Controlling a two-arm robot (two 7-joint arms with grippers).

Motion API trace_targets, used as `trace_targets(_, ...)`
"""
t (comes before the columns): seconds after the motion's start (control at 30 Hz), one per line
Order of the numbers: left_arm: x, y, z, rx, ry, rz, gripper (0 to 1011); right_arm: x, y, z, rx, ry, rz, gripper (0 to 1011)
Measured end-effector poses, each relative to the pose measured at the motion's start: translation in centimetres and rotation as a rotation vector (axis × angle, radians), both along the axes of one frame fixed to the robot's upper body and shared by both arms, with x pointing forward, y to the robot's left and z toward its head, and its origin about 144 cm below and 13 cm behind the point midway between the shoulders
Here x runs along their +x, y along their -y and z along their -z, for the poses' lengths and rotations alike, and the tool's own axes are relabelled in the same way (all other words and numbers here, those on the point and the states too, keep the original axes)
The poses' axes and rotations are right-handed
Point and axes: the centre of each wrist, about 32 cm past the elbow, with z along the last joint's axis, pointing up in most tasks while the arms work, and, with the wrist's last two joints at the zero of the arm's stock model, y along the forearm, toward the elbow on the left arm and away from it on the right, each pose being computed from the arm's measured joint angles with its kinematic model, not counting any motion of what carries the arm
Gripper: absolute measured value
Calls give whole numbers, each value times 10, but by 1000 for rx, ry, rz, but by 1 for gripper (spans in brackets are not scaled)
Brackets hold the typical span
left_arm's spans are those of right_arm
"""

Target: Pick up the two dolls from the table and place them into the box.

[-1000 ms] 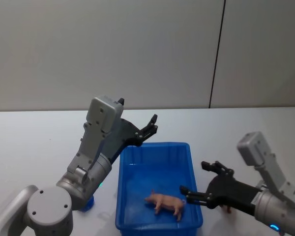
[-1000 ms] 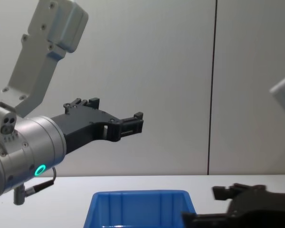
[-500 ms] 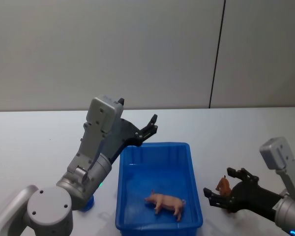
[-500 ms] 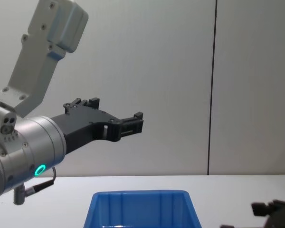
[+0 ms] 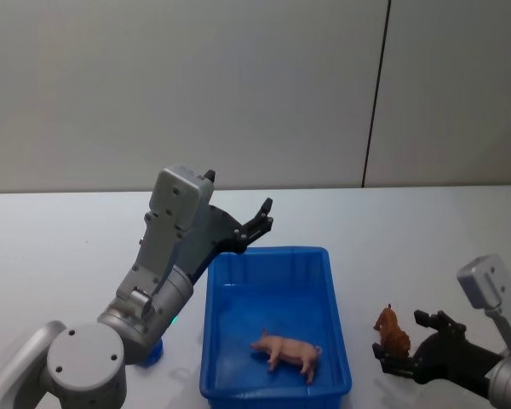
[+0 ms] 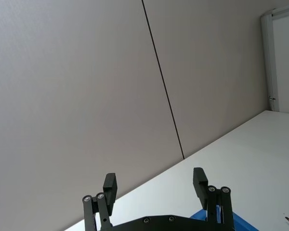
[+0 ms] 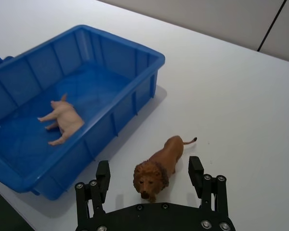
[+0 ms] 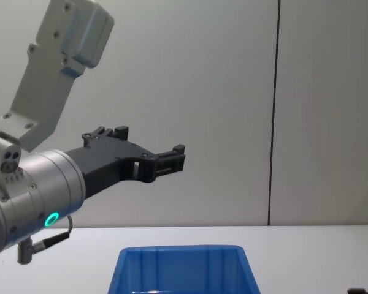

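Note:
The blue box (image 5: 277, 254) stands on the white table (image 5: 426, 230). A pink pig doll (image 5: 286, 349) lies inside it, also seen in the right wrist view (image 7: 62, 118). A brown lion doll (image 5: 393, 334) stands on the table just right of the box. My right gripper (image 5: 403, 343) is open and low, with one finger on each side of the lion (image 7: 159, 166); the fingers are not touching it. My left gripper (image 5: 260, 220) hangs open and empty in the air above the box's far left corner, and it also shows in the chest view (image 8: 172, 156).
A small blue object (image 5: 153, 351) sits on the table left of the box, by the left arm's base. The box rim (image 7: 135, 45) lies close to the lion's left side. A grey wall with a dark vertical seam (image 5: 375, 94) stands behind the table.
My right gripper has moved from the box's right rim out to the right and down, and now straddles the lion. The left arm and the pig have not moved.

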Motion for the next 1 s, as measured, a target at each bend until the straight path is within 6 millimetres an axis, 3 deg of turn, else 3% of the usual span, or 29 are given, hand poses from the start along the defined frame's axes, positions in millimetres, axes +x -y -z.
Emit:
trace_targets(0.3, 0, 0, 0, 0, 0, 0, 1001, 2, 0, 7, -20, -36, 18, 1001)
trace_targets(0.67, 0, 0, 0, 0, 0, 0, 1001, 6, -1, 13, -30, -63, 31, 755)
trace_targets(0.8, 0, 0, 0, 0, 0, 0, 1001, 6, -1, 13, -31, -61, 33, 569)
trace_targets(1.0, 0, 0, 0, 0, 0, 0, 1001, 7, -2, 11, -27, -28, 36, 429)
